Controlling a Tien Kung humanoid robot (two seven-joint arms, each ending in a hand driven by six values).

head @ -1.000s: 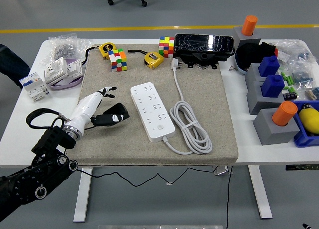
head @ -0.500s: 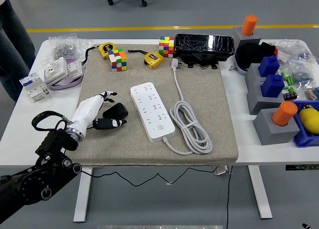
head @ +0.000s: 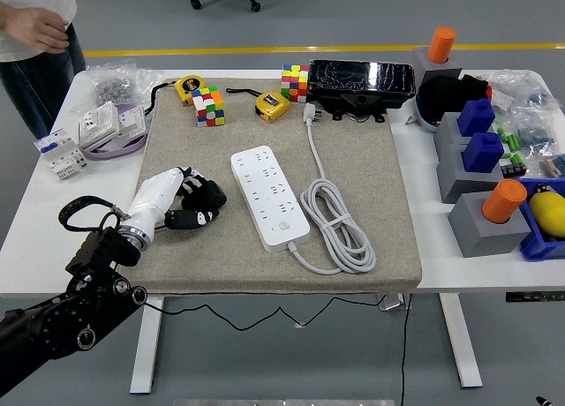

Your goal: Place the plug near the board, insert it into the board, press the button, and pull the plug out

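Beige mat, wht table.

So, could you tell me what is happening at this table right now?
The left robot hand is closing its fingers on a black plug lying on the beige mat, left of the white power strip. Nothing is plugged into the strip. A person stands at the far left corner, touching nothing.

A lab: white table crowded with test fixtures, grey floor with yellow line.
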